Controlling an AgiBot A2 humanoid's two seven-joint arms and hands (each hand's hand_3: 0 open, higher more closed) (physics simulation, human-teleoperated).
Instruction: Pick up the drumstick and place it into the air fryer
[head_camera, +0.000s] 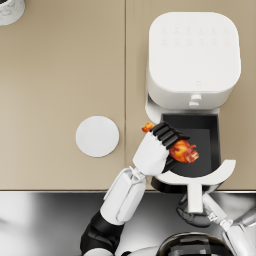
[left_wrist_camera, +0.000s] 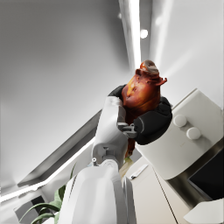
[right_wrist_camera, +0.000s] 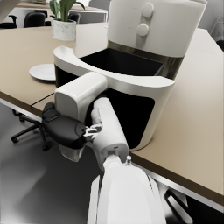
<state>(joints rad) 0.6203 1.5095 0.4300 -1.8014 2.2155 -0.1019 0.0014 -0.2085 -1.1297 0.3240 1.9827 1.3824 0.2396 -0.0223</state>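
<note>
A tan table (head_camera: 60, 75) bears a white plate (head_camera: 97, 136), air fryer (head_camera: 192, 55) and marble pot (head_camera: 10, 10).

Steep overhead head view, 2 close wrist views

Glossy browned drumstick (head_camera: 183, 149), smooth, seemingly plastic air fryer (head_camera: 192, 55), matt table (head_camera: 60, 90).

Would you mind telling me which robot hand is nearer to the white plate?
Left. The left robot hand holds the drumstick over the open drawer, right of the plate; the right robot hand grips the drawer handle, farther away.
</note>
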